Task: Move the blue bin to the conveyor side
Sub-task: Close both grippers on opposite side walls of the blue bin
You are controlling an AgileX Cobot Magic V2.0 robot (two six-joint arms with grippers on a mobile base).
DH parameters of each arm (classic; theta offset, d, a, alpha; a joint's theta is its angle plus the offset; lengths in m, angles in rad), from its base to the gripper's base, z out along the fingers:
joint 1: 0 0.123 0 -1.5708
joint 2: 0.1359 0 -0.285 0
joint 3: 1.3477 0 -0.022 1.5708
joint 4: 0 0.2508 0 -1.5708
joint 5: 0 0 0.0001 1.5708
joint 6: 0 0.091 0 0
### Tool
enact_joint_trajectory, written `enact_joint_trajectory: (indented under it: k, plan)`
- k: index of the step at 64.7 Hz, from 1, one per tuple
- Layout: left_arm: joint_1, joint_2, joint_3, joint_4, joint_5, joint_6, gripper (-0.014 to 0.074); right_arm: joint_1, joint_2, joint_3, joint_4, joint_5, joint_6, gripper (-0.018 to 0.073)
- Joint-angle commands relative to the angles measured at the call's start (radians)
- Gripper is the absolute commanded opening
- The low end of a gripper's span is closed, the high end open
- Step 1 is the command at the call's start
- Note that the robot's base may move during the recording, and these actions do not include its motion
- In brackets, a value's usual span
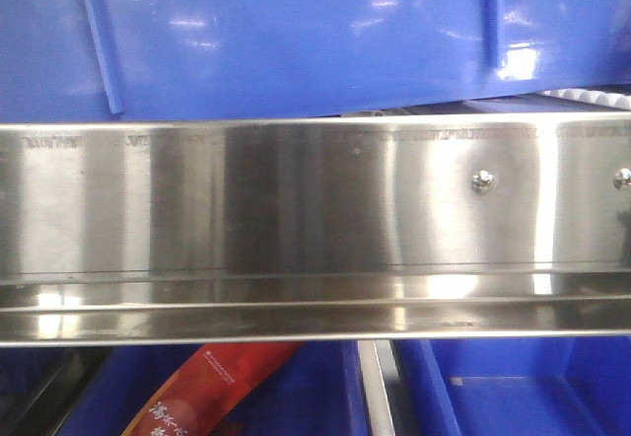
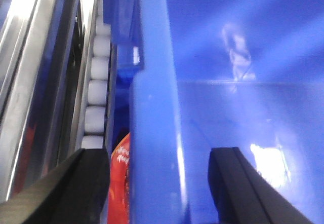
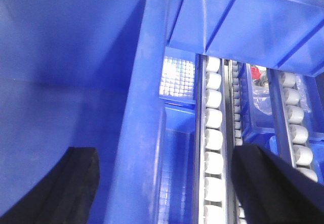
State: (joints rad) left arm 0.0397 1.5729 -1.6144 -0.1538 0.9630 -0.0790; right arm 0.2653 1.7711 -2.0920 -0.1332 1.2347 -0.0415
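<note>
The blue bin (image 1: 296,41) fills the top of the front view, showing its glossy wall and two raised ribs. In the left wrist view its thick rim (image 2: 157,133) runs up between the black fingers. My left gripper (image 2: 159,186) straddles that rim, open, with gaps on both sides. My right gripper (image 3: 167,186) is open too, around the rim (image 3: 142,133) on the bin's other side: one finger (image 3: 61,188) is inside the bin and one (image 3: 273,188) is outside. The conveyor side is in view.
A stainless-steel rail (image 1: 296,229) with screws crosses in front of the bin. White rollers (image 3: 212,133) (image 2: 96,92) run beside both rims. Other blue tubs (image 3: 253,21) (image 1: 523,387) sit beyond and below. A red package (image 1: 212,397) (image 2: 120,183) lies under the rail.
</note>
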Motion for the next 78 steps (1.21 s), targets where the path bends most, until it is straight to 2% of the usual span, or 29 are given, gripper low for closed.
enact_joint_trajectory:
  k: [1,26,65,78]
  plan:
    - [-0.005,-0.004,-0.011,0.001,0.000,-0.010,0.0337,-0.006,0.003,-0.011,-0.016,-0.014,0.005,0.0422]
    - [-0.027,0.032,-0.011,-0.001,0.014,-0.008,0.0337,-0.006,0.003,-0.011,-0.011,-0.014,0.006,0.0422]
    - [-0.027,0.038,-0.011,0.009,0.014,-0.008,0.0337,-0.006,0.003,-0.011,-0.011,-0.014,0.006,0.0421]
    - [-0.027,0.038,-0.011,0.009,0.014,-0.008,0.0337,-0.006,0.003,-0.011,-0.011,-0.014,0.006,0.0329]
